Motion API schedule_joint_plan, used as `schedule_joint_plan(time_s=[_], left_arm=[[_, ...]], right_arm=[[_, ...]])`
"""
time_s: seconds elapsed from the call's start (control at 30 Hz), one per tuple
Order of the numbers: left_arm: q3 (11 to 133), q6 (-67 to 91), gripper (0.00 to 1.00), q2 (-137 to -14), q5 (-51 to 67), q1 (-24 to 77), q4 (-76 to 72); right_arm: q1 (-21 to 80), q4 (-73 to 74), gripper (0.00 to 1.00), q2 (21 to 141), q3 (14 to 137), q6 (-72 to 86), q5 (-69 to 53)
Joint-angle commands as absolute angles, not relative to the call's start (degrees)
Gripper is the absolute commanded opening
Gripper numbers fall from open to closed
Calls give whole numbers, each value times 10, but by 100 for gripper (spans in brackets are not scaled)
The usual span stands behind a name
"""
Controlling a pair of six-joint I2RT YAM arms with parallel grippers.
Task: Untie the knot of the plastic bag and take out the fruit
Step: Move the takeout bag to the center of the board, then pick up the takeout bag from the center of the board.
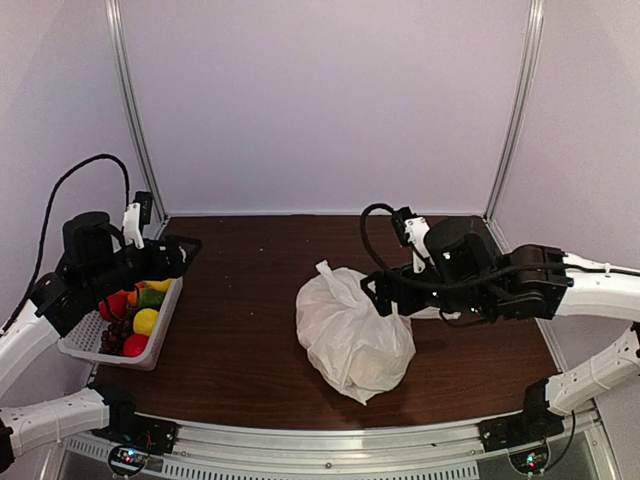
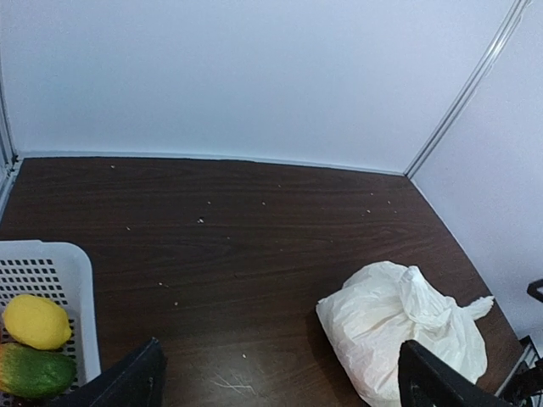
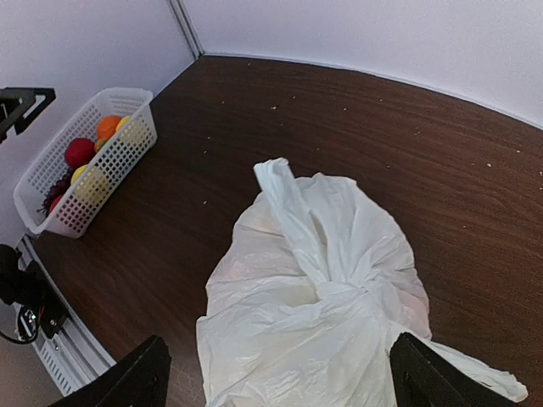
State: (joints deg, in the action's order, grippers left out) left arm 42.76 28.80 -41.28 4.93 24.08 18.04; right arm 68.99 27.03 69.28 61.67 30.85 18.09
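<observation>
Right gripper (image 1: 386, 297) spread wide, poised over the plastic bag (image 1: 350, 335) at mid-table (image 1: 250, 350); nothing held.
Left gripper (image 1: 178, 256), also spread, hangs above the basket (image 1: 168, 320). The knot (image 3: 344, 284) is indistinct among folds; bag contents hidden.

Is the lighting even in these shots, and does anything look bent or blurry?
Top external: soft, even light, hardly any shadow around the plastic bag on the table. Right wrist: the table's far edge bows, wide-lens distortion; bag creases sharp. Left wrist: no glare, basket mesh in focus.
</observation>
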Motion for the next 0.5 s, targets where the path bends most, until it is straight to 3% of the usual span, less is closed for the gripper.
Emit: schedule_joint_plan(time_s=[0.0, 0.2, 0.37, 0.47], left_arm=[[418, 339, 97, -424, 29, 298, 155], [410, 400, 97, -453, -21, 382, 126], [398, 433, 96, -487, -33, 435, 90], [396, 443, 96, -503, -38, 451, 79]], right_arm=[[634, 388, 92, 680, 635, 307, 211], [541, 364, 92, 673, 596, 268, 131], [484, 316, 79, 710, 594, 262, 45], [482, 295, 77, 750, 614, 264, 21]])
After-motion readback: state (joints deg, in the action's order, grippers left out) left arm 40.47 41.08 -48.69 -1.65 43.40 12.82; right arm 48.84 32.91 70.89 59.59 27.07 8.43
